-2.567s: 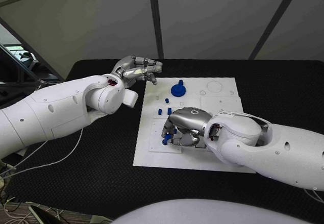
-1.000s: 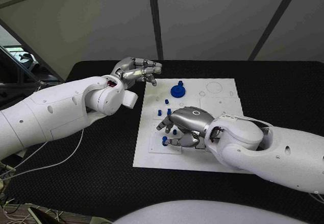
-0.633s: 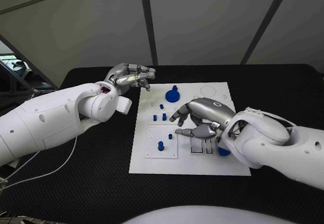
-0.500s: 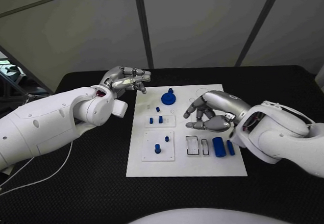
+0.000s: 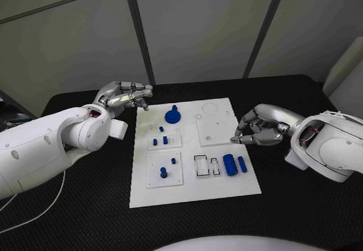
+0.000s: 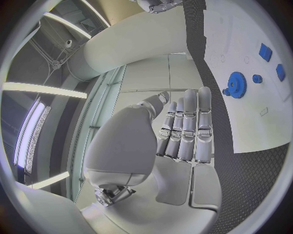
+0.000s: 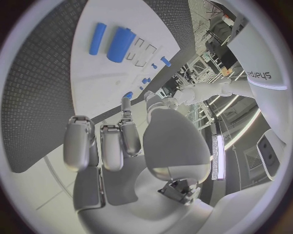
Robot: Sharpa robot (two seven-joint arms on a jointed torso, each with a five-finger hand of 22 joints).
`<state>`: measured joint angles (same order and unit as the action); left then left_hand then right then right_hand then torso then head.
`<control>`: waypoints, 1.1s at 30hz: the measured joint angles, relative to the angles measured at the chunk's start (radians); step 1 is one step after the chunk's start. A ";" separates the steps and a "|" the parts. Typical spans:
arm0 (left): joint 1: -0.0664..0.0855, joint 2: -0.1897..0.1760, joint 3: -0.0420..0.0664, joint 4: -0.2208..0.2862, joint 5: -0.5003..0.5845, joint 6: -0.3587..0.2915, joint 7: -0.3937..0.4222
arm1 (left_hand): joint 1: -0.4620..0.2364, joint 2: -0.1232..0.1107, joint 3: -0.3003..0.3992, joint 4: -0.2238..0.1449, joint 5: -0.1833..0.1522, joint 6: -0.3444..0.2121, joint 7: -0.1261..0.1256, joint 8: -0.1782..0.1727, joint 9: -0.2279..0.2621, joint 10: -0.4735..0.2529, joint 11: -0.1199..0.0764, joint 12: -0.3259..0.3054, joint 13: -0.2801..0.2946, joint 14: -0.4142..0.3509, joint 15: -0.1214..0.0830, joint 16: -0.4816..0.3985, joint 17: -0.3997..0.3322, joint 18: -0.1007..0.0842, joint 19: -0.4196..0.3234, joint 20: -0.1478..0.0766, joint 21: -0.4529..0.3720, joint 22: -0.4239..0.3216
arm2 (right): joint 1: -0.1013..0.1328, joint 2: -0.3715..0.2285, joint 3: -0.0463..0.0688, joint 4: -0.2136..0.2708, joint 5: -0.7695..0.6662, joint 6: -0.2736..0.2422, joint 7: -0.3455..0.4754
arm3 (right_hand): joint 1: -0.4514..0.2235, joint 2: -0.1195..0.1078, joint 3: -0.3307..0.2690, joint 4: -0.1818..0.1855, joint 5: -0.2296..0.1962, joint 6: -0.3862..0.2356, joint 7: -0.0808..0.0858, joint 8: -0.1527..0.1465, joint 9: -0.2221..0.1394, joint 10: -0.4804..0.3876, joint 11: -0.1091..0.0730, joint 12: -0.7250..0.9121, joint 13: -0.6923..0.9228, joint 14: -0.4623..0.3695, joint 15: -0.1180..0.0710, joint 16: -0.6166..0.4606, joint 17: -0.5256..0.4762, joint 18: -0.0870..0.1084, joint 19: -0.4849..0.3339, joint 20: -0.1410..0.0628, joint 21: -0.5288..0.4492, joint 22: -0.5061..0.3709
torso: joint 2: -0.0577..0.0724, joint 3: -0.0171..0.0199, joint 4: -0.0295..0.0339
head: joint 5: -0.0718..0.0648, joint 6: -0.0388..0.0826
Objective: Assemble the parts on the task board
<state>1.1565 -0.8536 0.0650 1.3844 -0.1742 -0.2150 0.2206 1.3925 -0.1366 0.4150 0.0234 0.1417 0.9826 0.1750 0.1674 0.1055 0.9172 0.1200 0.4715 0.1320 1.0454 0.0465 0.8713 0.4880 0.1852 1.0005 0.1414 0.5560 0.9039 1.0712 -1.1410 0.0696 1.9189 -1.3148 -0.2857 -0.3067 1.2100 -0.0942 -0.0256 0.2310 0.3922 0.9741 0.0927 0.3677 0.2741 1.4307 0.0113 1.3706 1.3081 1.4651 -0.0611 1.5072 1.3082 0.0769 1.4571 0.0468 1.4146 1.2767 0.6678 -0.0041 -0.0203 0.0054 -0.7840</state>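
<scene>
Flanking the task board (image 5: 194, 185), both hands' fingers curled, empty: left hand (image 5: 123, 94), right hand (image 5: 263, 126).

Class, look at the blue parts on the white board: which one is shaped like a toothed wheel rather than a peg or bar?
The gear near the board's far edge, close to the left hand; it alone is a round disc.

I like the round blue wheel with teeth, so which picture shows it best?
The left wrist view shows the blue gear best, with clear teeth though bent by the lens: it sits unblocked at the far end of the white task board. The head view also shows it, but smaller. The right wrist view gives no clear look.
</scene>
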 measured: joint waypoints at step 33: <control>-0.001 -0.020 0.000 0.020 0.000 -0.001 0.002 | 0.000 0.000 -0.003 -0.003 0.000 0.000 0.000 0.000 0.000 0.000 0.000 0.000 -0.001 -0.003 0.003 0.000 -0.001 0.000 0.000 0.000 0.000 -0.001 | -0.095 0.073 -0.043 -0.001 -0.219 0.029 -0.183 | 0.000 0.000 -0.076 0.059 -0.004 -0.043 -0.001 0.044 0.045 -0.018 0.003 -0.014 0.000 0.000 0.000 0.005 0.000 -0.015 0.001 0.001 0.002 0.009 | -0.007 -0.0028 -0.0080 | -0.004 -0.023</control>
<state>1.1553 -0.8734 0.0648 1.4044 -0.1743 -0.2156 0.2230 1.3926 -0.1366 0.4123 0.0206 0.1417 0.9826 0.1751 0.1674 0.1055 0.9172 0.1200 0.4715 0.1311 1.0420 0.0499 0.8713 0.4874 0.1852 1.0005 0.1414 0.5560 0.9029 0.9766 -1.0681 0.0265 1.9179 -1.5341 -0.2566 -0.4902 1.2103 -0.0944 -0.1011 0.2897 0.3882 0.9308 0.0921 0.4120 0.3191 1.4127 0.0143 1.3566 1.3079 1.4650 -0.0610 1.5122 1.3078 0.0618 1.4583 0.0482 1.4165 1.2861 0.6608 -0.0069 -0.0283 0.0010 -0.8067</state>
